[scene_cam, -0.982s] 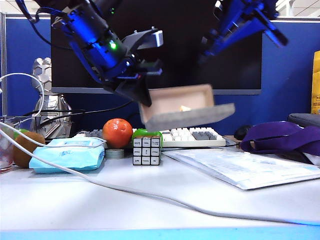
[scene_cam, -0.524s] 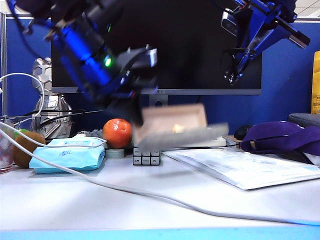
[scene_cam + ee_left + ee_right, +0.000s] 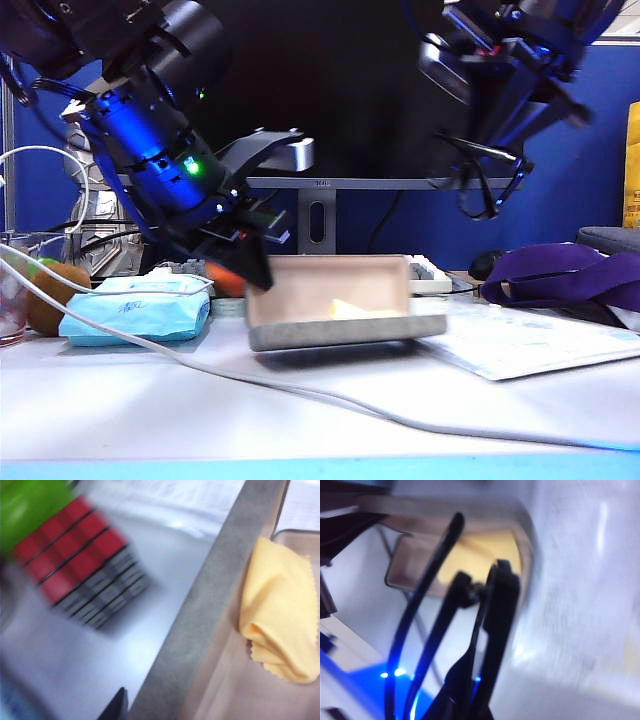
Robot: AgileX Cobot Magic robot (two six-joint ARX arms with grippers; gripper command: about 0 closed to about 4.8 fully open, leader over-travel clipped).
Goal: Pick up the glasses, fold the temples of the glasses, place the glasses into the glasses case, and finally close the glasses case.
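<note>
Exterior view: the left gripper (image 3: 248, 262) stands at about 9 o'clock of centre, its jaws narrowed on the left end of the glasses case (image 3: 345, 312). The case is open, lid upright, its grey base level and low over the white table (image 3: 300, 410); whether it touches the table cannot be told. A yellow cloth (image 3: 350, 308) lies inside it. The right gripper (image 3: 490, 150) is at about 1 o'clock, high in front of the monitor (image 3: 380, 90), jaws closed narrow on the glasses (image 3: 485, 180), which hang below it, well apart from the case.

Left wrist view: the case's grey rim (image 3: 200, 625), the yellow cloth (image 3: 280, 610) on the tan lining, and a blurred puzzle cube (image 3: 85, 575) beside the case.

Right wrist view: the black temples (image 3: 427, 630) run from the gripper toward the open case (image 3: 465, 550) beneath.
</note>
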